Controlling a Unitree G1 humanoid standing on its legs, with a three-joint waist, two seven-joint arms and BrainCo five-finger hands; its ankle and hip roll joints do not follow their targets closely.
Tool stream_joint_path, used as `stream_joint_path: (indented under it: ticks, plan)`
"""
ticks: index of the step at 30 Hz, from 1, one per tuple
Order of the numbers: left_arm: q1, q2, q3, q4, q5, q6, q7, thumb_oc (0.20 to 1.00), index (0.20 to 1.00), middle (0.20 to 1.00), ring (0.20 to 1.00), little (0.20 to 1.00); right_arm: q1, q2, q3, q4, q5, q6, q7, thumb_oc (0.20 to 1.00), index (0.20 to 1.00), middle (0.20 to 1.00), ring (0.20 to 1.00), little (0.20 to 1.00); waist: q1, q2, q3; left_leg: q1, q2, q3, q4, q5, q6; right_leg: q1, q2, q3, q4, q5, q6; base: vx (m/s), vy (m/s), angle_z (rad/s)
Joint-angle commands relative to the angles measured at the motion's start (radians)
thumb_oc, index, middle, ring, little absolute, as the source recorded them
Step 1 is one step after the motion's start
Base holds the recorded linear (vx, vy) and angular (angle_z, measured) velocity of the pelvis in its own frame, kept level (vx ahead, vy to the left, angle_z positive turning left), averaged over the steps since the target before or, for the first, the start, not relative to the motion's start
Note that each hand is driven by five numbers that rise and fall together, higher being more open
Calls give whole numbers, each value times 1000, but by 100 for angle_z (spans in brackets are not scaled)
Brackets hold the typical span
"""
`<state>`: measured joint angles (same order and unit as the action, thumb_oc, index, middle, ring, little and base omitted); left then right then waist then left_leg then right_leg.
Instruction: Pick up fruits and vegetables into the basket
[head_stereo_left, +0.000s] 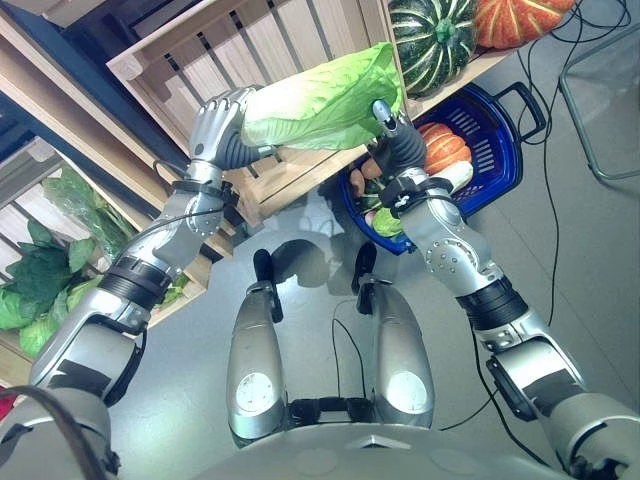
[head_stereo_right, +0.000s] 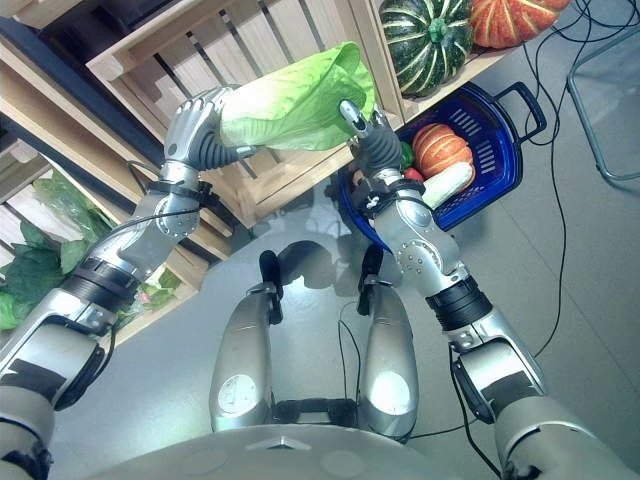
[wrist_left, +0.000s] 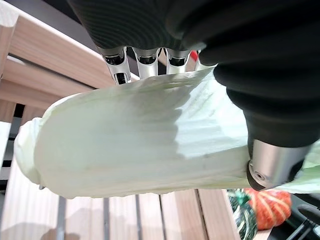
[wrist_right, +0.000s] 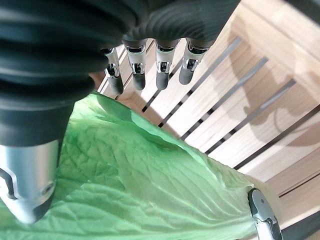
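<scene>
A long pale-green napa cabbage (head_stereo_left: 320, 100) is held up in front of a wooden crate (head_stereo_left: 200, 60). My left hand (head_stereo_left: 215, 125) is shut on its white stem end, fingers over the top and thumb (wrist_left: 272, 165) underneath. At the leafy end my right hand (head_stereo_left: 402, 152) is open, its straight fingers (wrist_right: 162, 70) behind the green leaves (wrist_right: 140, 185). Below and to the right, a blue basket (head_stereo_left: 505, 150) stands on the floor. It holds a small orange pumpkin (head_stereo_left: 445, 148), a white radish (head_stereo_left: 455, 178) and other vegetables.
A striped green squash (head_stereo_left: 432, 40) and an orange pumpkin (head_stereo_left: 520, 18) lie on the shelf above the basket. Leafy greens (head_stereo_left: 40, 270) fill a lower shelf at the left. A metal frame (head_stereo_left: 600, 100) stands on the grey floor at the right.
</scene>
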<state>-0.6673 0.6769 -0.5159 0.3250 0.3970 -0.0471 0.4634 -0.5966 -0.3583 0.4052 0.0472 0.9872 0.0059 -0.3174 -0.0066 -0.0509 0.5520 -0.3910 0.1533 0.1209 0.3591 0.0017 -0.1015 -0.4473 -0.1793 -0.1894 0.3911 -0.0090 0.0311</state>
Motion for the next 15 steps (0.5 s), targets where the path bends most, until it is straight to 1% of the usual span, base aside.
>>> stream_joint_path:
  ticks: [1,3,5,6,9,12,13,14,15]
  plan:
    - [-66,0,-45,-153,95,37,-36,200,200,200,200,200,-79,40,10,-64,-51,-33,-12,1000,1000,1000,1000,1000,-5,-19,-32,29,-59,75,26,-81,55,74,-13,15,-34,-24,65,0,0,0]
    - [-72,-10,-69,-159,115,96,-84,200,200,200,200,200,-92,44,18,-64,-69,-22,-19,1000,1000,1000,1000,1000,-5,-13,-32,29,-63,73,24,-81,56,75,-16,14,-34,-26,66,-15,39,0]
    - [-80,-16,-95,-164,140,139,-130,200,200,200,200,200,-105,47,29,-62,-79,-8,-21,1000,1000,1000,1000,1000,-5,-6,-32,29,-66,72,22,-80,55,76,-19,13,-36,-27,67,-16,44,1]
    - [-83,-18,-101,-165,135,141,-134,200,200,200,200,200,-108,47,31,-63,-81,-2,-23,1000,1000,1000,1000,1000,-5,-5,-32,30,-67,72,21,-80,55,76,-20,13,-37,-27,68,-13,54,1]
    - [-93,-33,-131,-185,200,176,-208,200,200,200,200,200,-128,43,54,-67,-107,55,-12,1000,1000,1000,1000,1000,-7,6,-32,35,-73,75,13,-78,56,82,-26,10,-44,-28,68,-14,54,1]
    - [-95,-34,-134,-190,210,184,-224,200,200,200,200,200,-131,43,56,-66,-109,62,-11,1000,1000,1000,1000,1000,-6,7,-32,35,-73,75,13,-78,56,83,-26,9,-45,-28,69,0,0,0]
    - [-100,-31,-155,-201,226,201,-285,200,200,200,200,200,-143,39,71,-68,-97,94,0,1000,1000,1000,1000,1000,-5,12,-32,39,-74,75,17,-87,54,88,-29,8,-43,-36,72,-29,32,1]
    - [-105,-28,-168,-203,202,203,-315,200,200,200,200,200,-149,36,85,-68,-68,104,19,1000,1000,1000,1000,1000,-5,14,-32,37,-75,76,11,-78,54,87,-31,6,-51,-27,73,-29,31,4]
    - [-105,-31,-172,-206,189,202,-322,200,200,200,200,200,-150,39,92,-68,-53,106,32,1000,1000,1000,1000,1000,-4,15,-32,39,-75,76,9,-77,55,89,-32,4,-53,-26,73,-30,19,4]
